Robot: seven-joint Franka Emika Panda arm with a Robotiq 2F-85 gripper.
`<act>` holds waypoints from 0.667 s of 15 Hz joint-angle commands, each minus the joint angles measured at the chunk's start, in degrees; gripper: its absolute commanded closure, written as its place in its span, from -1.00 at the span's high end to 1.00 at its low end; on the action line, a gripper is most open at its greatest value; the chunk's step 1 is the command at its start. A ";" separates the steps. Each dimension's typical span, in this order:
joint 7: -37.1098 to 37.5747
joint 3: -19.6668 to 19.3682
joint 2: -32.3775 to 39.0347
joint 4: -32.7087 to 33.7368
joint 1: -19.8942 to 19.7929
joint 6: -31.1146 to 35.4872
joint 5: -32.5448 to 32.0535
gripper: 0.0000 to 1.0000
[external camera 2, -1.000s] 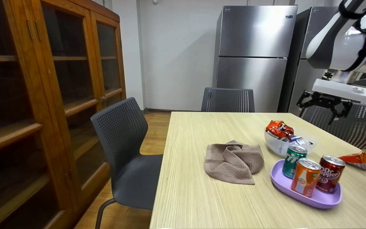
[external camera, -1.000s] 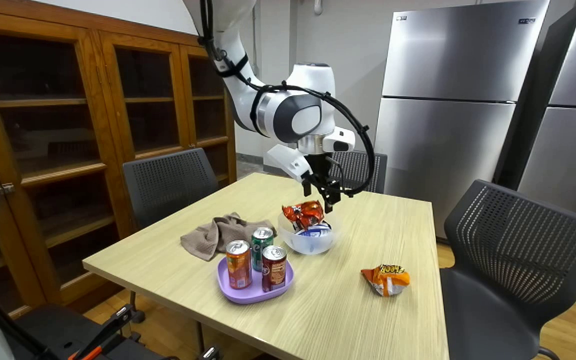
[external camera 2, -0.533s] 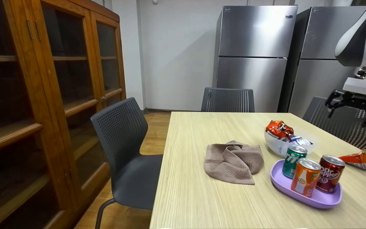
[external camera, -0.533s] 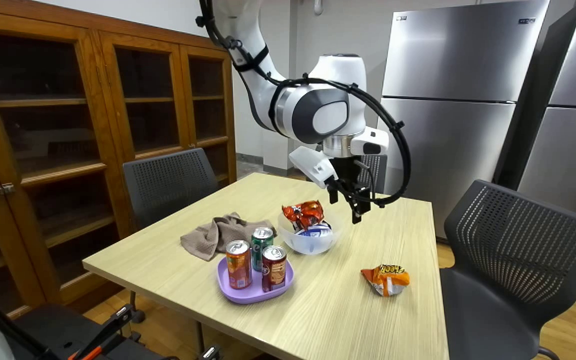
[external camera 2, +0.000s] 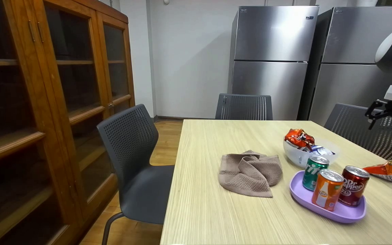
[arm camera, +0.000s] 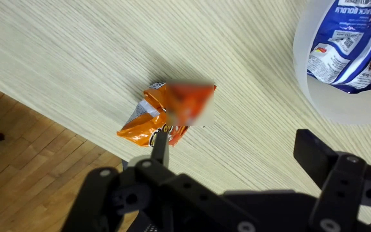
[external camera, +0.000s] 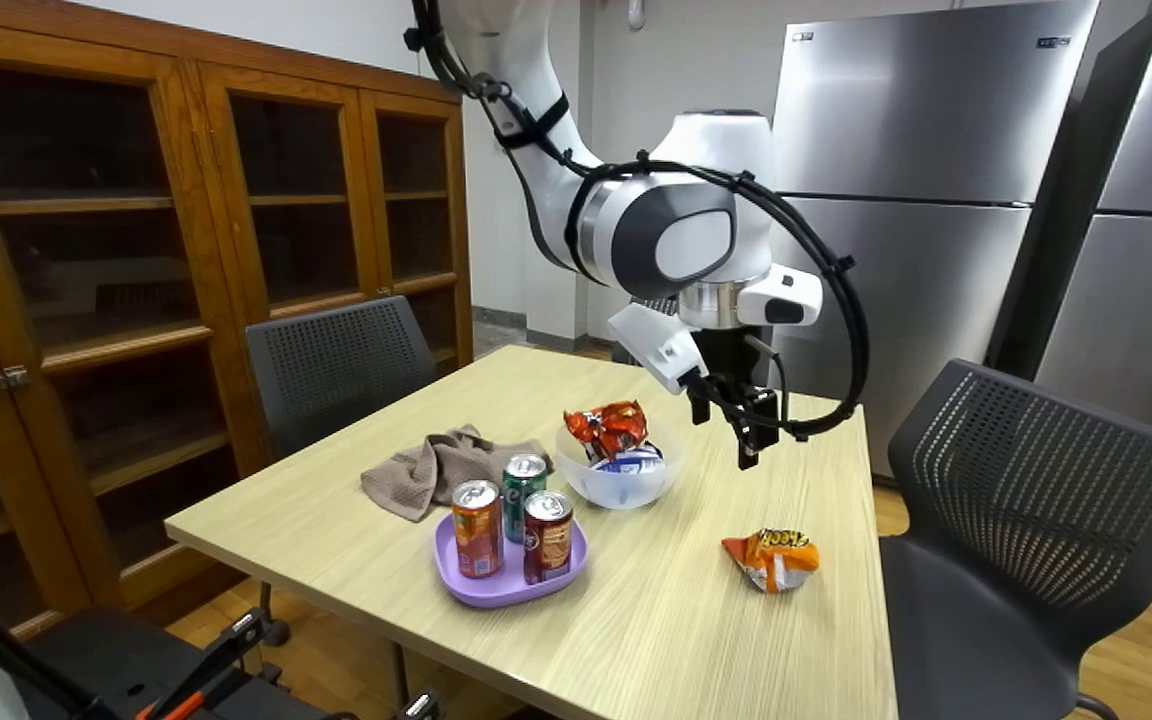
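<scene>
While I hang above the pale table (external camera: 696, 630), my gripper (arm camera: 232, 141) points down with its jaws standing well apart, and wood grain shows between them. Nearest to me are an orange bag (arm camera: 140, 129) and a frosted bowl (external camera: 621, 492), each apart from my jaws. The orange bag lies crumpled on the table, near an edge; in the wrist view one of my fingers covers a little of its lower side, and a blurred square hides another part of it. In an exterior view this bag (external camera: 778, 560) lies closer to the camera than my gripper. In the wrist view the bowl shows at the upper right, cut off by the border. It holds a blue bag (arm camera: 337, 61) and a red bag (external camera: 606, 425), and the red one rises above the rim.

Near the bowl, a purple tray (external camera 2: 347, 217) carries three upright cans: a green can (external camera 2: 313, 173), an orange can (external camera 2: 328, 190) and a dark red can (external camera 2: 354, 186). A brown towel (external camera 2: 250, 173) lies rumpled just beside the tray and the bowl. Dark chairs (external camera: 1056, 500) stand around the table, and beyond it are a wooden cupboard (external camera: 211, 200) with glass doors and two steel fridges (external camera 2: 271, 81). In an exterior view the right border cuts off part of my gripper (external camera 2: 391, 131).
</scene>
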 commanded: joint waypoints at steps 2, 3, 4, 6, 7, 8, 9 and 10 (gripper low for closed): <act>0.35 0.32 -0.08 0.00 -0.18 -0.09 -0.41 1.00; 0.56 0.04 0.24 -0.13 0.30 -0.80 -1.39 1.00; 1.03 0.14 0.97 0.44 0.20 -1.12 -0.97 1.00; 1.71 0.30 3.41 2.21 -0.37 -1.31 0.12 1.00; 2.21 0.15 4.65 3.14 -0.58 -1.68 0.34 1.00; 2.43 0.22 5.48 3.69 -0.88 -1.60 0.75 1.00; 2.70 0.26 6.30 4.27 -1.09 -1.73 0.95 1.00; 3.37 0.07 7.27 4.81 -1.06 -1.19 0.97 1.00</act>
